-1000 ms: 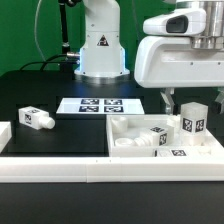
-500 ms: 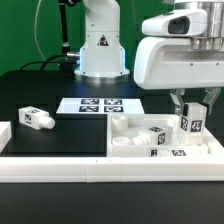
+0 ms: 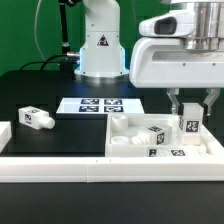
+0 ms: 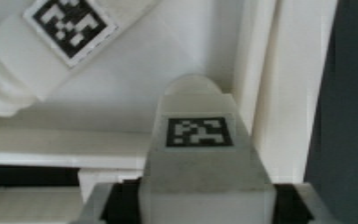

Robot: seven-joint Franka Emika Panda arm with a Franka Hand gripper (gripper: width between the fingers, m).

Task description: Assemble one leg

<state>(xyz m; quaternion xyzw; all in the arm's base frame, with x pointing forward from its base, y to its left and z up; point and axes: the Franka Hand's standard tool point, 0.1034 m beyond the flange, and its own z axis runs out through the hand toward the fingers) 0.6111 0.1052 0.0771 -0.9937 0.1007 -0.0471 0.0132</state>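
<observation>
My gripper [image 3: 190,110] is shut on a white leg [image 3: 191,121] with a black-and-white tag and holds it upright over the right end of the large white tray-shaped part [image 3: 125,127]. In the wrist view the held leg [image 4: 201,140] fills the middle, with dark finger pads [image 4: 131,197] on both its sides. Another tagged leg [image 3: 156,135] lies in the tray, also in the wrist view [image 4: 60,40]. A third leg [image 3: 35,118] lies on the black table at the exterior view's left.
The marker board [image 3: 95,105] lies flat behind the tray. The robot base [image 3: 100,45] stands at the back. A white rail [image 3: 60,170] runs along the table's front edge, with a white block [image 3: 4,135] at the far left.
My gripper has closed on the leg, which stays where it was at the tray's right end.
</observation>
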